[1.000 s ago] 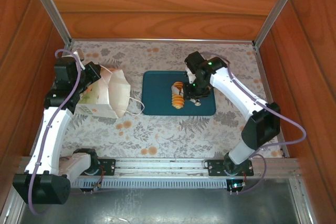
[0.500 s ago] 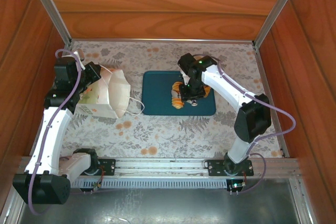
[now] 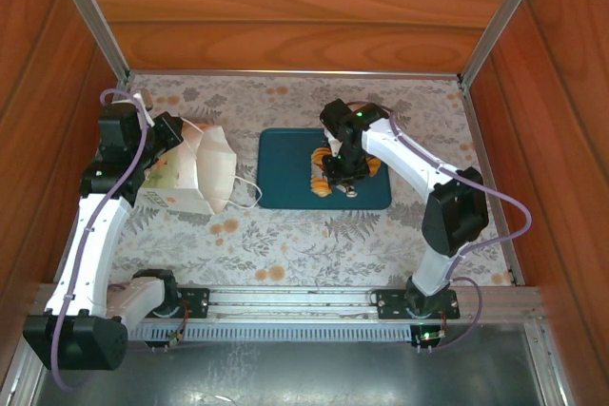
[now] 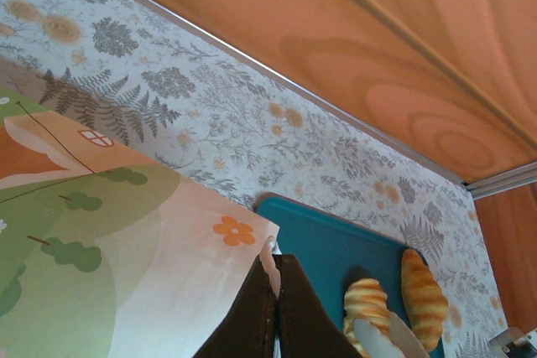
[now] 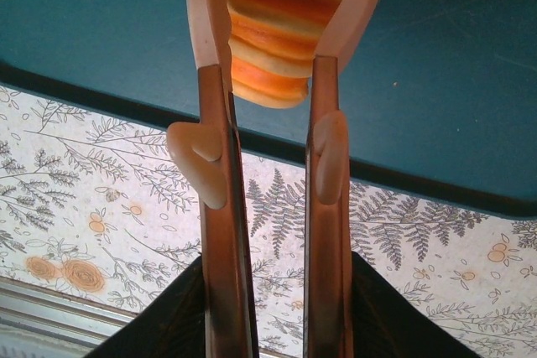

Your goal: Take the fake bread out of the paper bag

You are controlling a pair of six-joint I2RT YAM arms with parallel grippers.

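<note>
**2 grips, 2 ways of losing them**

On the left, I am pinching the handle of the paper bag [image 3: 207, 170] with my left tool [image 4: 275, 264], its jaws fully closed on the paper. The bag is leaning on the tabletop [image 3: 285, 235] to the left of the teal tray [image 3: 284, 183], its mouth gaping toward the tray. If I am pulling too hard, that thin handle could tear or slide out of the pinch. The bag would then flop shut.

On the right, my right tool [image 3: 341, 174] is sitting narrow around a ridged croissant [image 5: 267, 56] on the tray, with the pads touching both flanks. The piece is lying near the tray's edge. A squeeze on its tapering end could squirt it out onto the tabletop, or nudge the second pastry [image 4: 424, 295] just beside it.

The top view is giving me both arms and the bag's open mouth, though I cannot tell whether any bread is inside. The left wrist view is showing the pinch itself and 2 pastries on the tray. The right wrist view is showing the pad contact and the tray's edge.
</note>
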